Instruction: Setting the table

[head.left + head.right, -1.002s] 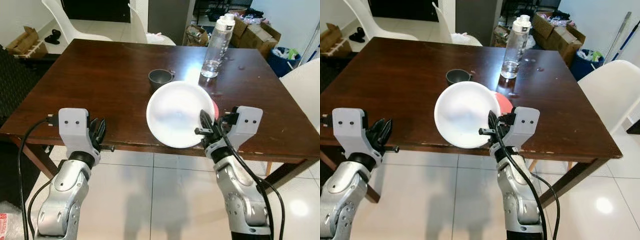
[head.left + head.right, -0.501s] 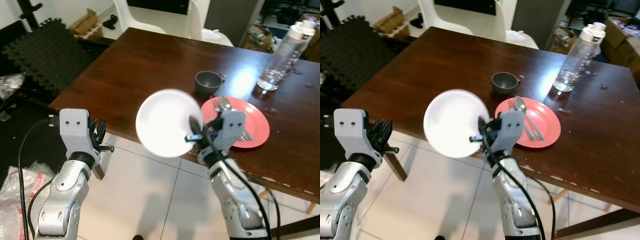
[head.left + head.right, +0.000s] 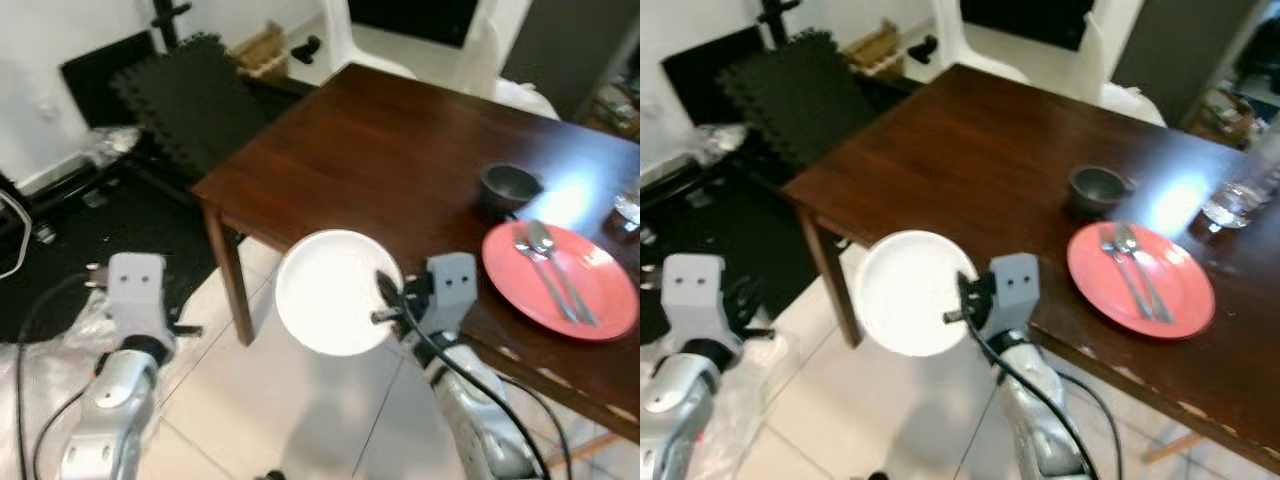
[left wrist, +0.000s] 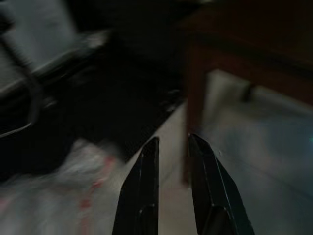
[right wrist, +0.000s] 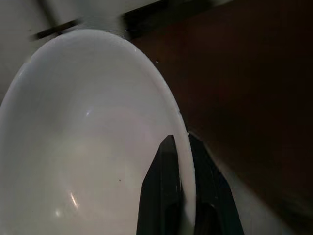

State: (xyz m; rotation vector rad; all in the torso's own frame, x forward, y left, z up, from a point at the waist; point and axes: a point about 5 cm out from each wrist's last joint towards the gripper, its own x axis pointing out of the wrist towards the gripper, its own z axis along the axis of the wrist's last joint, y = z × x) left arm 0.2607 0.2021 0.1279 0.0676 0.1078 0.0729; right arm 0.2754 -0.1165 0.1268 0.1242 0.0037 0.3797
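Observation:
My right gripper (image 3: 386, 301) is shut on the rim of a white bowl (image 3: 328, 290), held tilted over the tiled floor just off the near edge of the dark wooden table (image 3: 380, 140). The right wrist view shows the bowl's rim (image 5: 182, 122) pinched between the two black fingers (image 5: 164, 186). On the table to the right lie a red plate (image 3: 603, 300) carrying two spoons (image 3: 545, 268) and a small dark cup (image 3: 510, 186). My left gripper (image 4: 171, 147) hangs low at the left over the floor, its fingers close together with nothing between them.
The table's corner and leg (image 3: 230, 270) stand just left of the bowl. Black foam mats (image 3: 190, 90) cover the floor at the far left, with a white chair (image 3: 350, 30) behind the table. A clear bottle's base (image 3: 1232, 205) sits at the right edge. Crumpled plastic (image 4: 73, 186) lies below the left gripper.
The whole view has swung left, so the table now sits to the right. The right gripper still holds the bowl, now nearer the table's left corner. The left arm hangs lower than before.

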